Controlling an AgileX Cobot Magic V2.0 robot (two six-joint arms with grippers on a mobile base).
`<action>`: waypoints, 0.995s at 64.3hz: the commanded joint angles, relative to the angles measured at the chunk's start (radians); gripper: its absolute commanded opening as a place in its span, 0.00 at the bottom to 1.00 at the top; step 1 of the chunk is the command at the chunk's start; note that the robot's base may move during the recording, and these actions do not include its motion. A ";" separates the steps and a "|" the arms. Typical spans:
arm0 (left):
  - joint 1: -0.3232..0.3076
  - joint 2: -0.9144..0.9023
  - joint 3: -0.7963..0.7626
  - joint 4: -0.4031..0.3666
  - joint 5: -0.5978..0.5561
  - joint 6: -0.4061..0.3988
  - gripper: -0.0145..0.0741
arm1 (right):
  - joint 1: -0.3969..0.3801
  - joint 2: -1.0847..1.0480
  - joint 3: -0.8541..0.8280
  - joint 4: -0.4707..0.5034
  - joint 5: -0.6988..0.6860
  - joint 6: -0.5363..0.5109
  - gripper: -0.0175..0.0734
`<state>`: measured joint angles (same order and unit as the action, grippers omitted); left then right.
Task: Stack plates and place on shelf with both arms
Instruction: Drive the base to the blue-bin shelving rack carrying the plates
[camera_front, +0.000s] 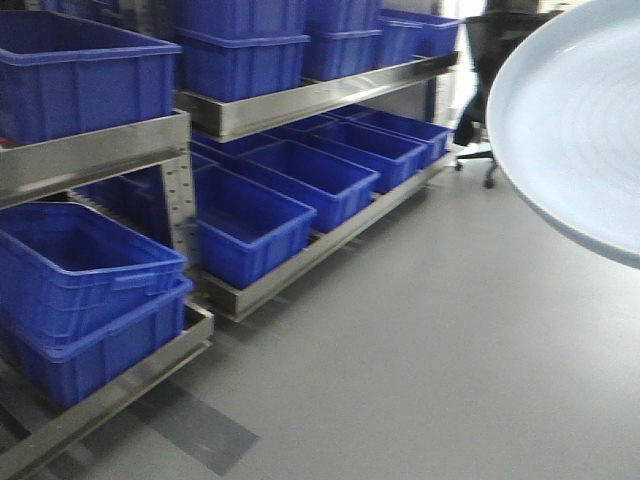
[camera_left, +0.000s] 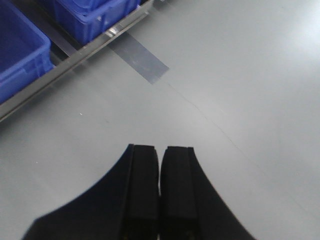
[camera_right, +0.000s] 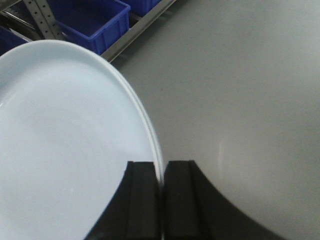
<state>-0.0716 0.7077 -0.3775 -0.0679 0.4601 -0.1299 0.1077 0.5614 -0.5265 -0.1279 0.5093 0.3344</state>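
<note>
The right gripper (camera_right: 161, 166) is clamped on the rim of a plate (camera_right: 65, 140), one finger on each face. The plate is held in the air, tilted, out from the shelf (camera_front: 300, 100) and above the floor (camera_front: 450, 350). Near the fingers its rim shows as a double line, so I cannot tell whether a second plate lies against it. In the front view the plate (camera_front: 580, 120) fills the upper right corner, to the right of the shelf and apart from it.

The left gripper (camera_left: 160, 150) has its fingers pressed together with nothing between them. It points down at bare floor, out from the shelf's bottom edge.

The shelf is a steel rack with two levels in sight, both carrying blue bins (camera_front: 270, 215), some nested in pairs. A grey patch of tape (camera_left: 142, 62) lies on the floor just beside the shelf's bottom rail. Past the far end of the shelf stands a dark chair (camera_front: 490, 60), blurred.
</note>
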 joint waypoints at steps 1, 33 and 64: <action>-0.007 -0.003 -0.028 -0.008 -0.069 0.001 0.26 | -0.005 0.001 -0.031 -0.007 -0.088 -0.001 0.22; -0.007 -0.003 -0.028 -0.008 -0.069 0.001 0.26 | -0.005 0.001 -0.031 -0.007 -0.088 -0.001 0.22; -0.007 -0.003 -0.028 -0.008 -0.069 0.001 0.26 | -0.005 0.001 -0.031 -0.007 -0.088 -0.001 0.22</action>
<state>-0.0716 0.7077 -0.3775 -0.0679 0.4554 -0.1299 0.1077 0.5614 -0.5265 -0.1279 0.5093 0.3344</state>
